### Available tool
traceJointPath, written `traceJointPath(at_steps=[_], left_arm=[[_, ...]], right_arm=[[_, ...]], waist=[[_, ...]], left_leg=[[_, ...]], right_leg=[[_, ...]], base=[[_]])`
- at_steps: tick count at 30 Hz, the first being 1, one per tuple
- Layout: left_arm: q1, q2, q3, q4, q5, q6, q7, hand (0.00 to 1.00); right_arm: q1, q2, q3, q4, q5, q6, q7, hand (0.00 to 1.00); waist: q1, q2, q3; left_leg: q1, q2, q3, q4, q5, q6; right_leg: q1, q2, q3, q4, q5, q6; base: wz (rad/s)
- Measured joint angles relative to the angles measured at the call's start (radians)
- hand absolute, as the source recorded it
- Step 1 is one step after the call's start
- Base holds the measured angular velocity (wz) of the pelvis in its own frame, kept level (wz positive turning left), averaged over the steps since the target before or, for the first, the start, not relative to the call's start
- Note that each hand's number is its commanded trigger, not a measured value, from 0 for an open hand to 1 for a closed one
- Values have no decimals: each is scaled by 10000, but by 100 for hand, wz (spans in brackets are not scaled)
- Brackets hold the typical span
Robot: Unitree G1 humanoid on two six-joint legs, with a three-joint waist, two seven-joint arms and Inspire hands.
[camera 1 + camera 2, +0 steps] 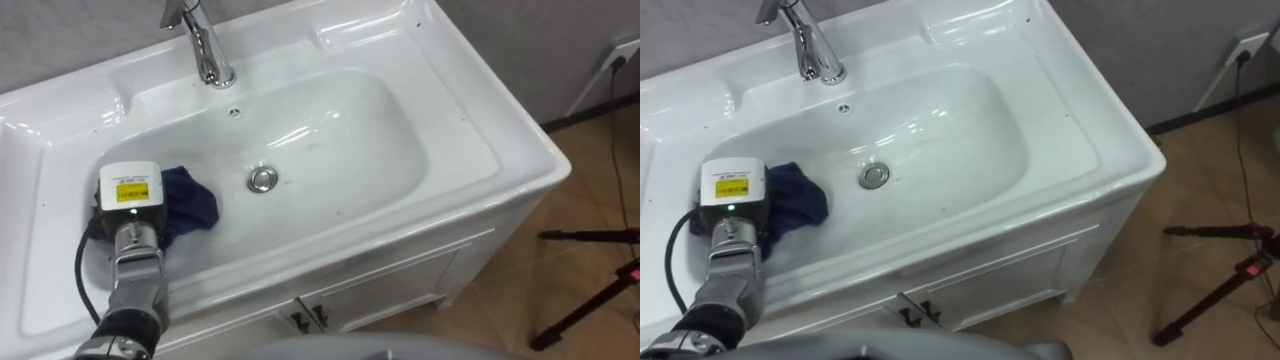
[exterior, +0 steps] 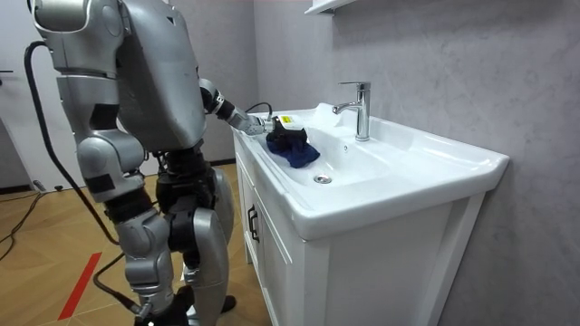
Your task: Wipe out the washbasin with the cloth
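Note:
A white basin [image 1: 480, 130] with a chrome faucet [image 1: 205, 50] at the back and a round drain [image 1: 262, 179] in the middle of the bowl. A dark blue cloth [image 1: 192, 200] lies bunched at the bowl's left end. My left hand [image 1: 131, 190], with a white box and yellow label on its back, rests on the cloth's left part and covers it. In the room view I stand upright at the basin's front, my left arm reaching over the rim to the cloth [image 2: 299, 152].
Under the basin a white cabinet [image 1: 330, 300] has two doors with dark handles. A black tripod [image 1: 590, 290] stands on the wooden floor to the right. A grey wall runs behind the faucet, with a socket [image 1: 618, 55] at the far right.

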Motion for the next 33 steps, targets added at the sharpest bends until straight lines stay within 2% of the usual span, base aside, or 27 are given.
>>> traceJointPath(at_steps=[9, 12, 14, 18, 20, 24, 26, 27, 31, 33], left_arm=[[-75, 21, -3, -89, 2, 90, -241, 100], [-84, 11, -100, 23, -284, 113, -308, 100], [-26, -71, -269, 59, -788, 107, -366, 100], [38, -236, -499, 76, -1025, 300, -356, 100], [20, -342, -600, 99, -1532, 448, -339, 100], [-115, -422, -931, 163, -2698, 527, -143, 100], [-279, -520, -1190, 230, -3505, 540, -67, 100], [-293, -524, -1225, 251, -3666, 541, -43, 100], [-621, -637, -1267, 227, -5645, 536, 15, 100], [-735, -657, -1323, 224, -6488, 500, 16, 100]], right_arm=[[158, 35, 12, 696, 137, -68, -52, 0], [147, 76, 53, 804, 312, -96, -24, 0], [244, 123, 405, 802, 630, -99, 44, 0], [354, 309, 778, 803, 530, -17, 47, 0], [460, 438, 796, 802, 557, 19, 44, 0], [578, 692, 1129, 902, 552, 76, 44, 0], [659, 843, 1275, 905, 543, 256, 100, 0], [651, 845, 1278, 900, 543, 279, 133, 0], [723, 864, 1462, 844, 633, 510, 172, 0], [848, 873, 1566, 704, 673, 659, 225, 0]], waist=[[-113, -269, 67], [-324, -325, 105], [-369, -351, 117], [-543, -387, 120], [-569, -408, 113], [-643, -499, 110], [-785, -577, 104], [-814, -579, 104], [-973, -612, 95], [-1191, -624, 90]], left_leg=[[147, -12, -25, -5, 0, 0], [209, -19, -35, -4, -2, -1], [264, -23, -6, -13, -2, -1], [341, -25, 68, -35, -1, -2], [385, -22, 270, -54, -1, -2], [545, -23, 507, -133, -1, -2], [554, -23, 630, -133, -1, -2], [552, -23, 695, -134, -1, -2], [543, -24, 1118, -139, 0, 0], [552, -36, 1138, -134, -1, 1]], right_leg=[[164, -5, 30, -9, -33, 15], [282, -10, 13, -29, -60, 24], [280, -15, 42, -2, -115, 25], [282, -25, 71, 4, -122, 24], [279, -25, 224, 17, -123, 25], [266, -22, 382, 30, -127, 34], [205, -17, 494, 43, -122, 42], [168, -16, 535, 60, -118, 48], [-74, -5, 860, 206, -101, 88], [-73, -25, 867, 199, -89, 108]], base=[[1], [3], [0], [-3], [-16], [-13], [-12], [-20], [-19], [-6]])
